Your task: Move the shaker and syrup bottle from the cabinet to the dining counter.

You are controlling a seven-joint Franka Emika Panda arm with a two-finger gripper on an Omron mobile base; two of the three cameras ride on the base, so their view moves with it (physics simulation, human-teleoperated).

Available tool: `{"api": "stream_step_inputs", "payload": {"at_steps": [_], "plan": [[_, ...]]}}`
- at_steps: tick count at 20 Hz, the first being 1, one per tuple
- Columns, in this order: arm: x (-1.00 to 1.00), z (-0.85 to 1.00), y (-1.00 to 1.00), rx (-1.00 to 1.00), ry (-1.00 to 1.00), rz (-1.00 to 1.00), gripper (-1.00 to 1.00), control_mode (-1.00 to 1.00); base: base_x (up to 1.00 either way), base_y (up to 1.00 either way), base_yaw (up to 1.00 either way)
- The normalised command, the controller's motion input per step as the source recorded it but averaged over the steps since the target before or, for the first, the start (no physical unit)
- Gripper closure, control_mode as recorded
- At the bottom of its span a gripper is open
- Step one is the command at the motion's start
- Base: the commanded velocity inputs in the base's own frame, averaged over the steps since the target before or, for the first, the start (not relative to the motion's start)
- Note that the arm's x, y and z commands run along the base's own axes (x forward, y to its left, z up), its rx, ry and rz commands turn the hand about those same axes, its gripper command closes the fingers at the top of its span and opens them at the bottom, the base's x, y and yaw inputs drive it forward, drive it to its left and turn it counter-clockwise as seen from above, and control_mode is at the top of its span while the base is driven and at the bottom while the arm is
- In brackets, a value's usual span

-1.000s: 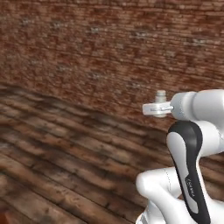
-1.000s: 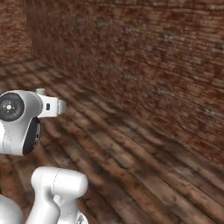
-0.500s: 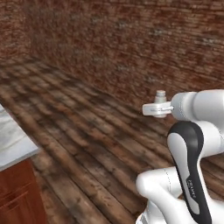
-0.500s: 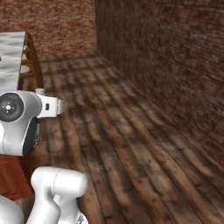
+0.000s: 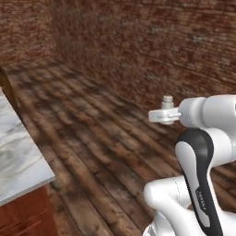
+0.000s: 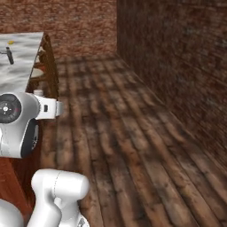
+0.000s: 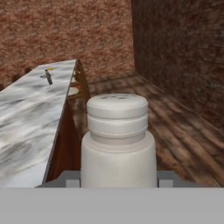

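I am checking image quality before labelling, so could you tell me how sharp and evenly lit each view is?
Hand view: shaker crisp, softly lit, no glare; dining counter clear. Left base view: brick wall blurry, floor planks darkly mottled. Right base view: far wall coarse and soft, right wall dim.

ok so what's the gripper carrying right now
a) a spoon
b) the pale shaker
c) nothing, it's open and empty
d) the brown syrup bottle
b: the hand view shows the pale shaker upright and close in the gripper, its ridged cap with small holes on top, and the dining counter lies to its left in that view.
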Motion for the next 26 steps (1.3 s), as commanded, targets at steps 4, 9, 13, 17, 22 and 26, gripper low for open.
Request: {"api": "stream_step_inputs", "payload": {"at_steps": [4,9,13,17,22,26], "plan": [[0.00,0.00,0.00,0.00,0.00,0.00,1.00,1.00,0.75,-0.22,0.00],[0.00,0.00,0.00,0.00,0.00,0.00,1.00,1.00,0.75,-0.23,0.00],[0.00,0.00,0.00,0.00,0.00,0.00,1.00,1.00,0.77,-0.22,0.02],[0.00,0.00,0.00,0.00,0.00,0.00,1.00,1.00,0.75,-0.21,0.12],[0.00,0.00,0.00,0.00,0.00,0.00,1.00,1.00,0.74,-0.21,0.18],[0.00,0.00,0.00,0.00,0.00,0.00,1.00,1.00,0.75,-0.20,0.19]]}}
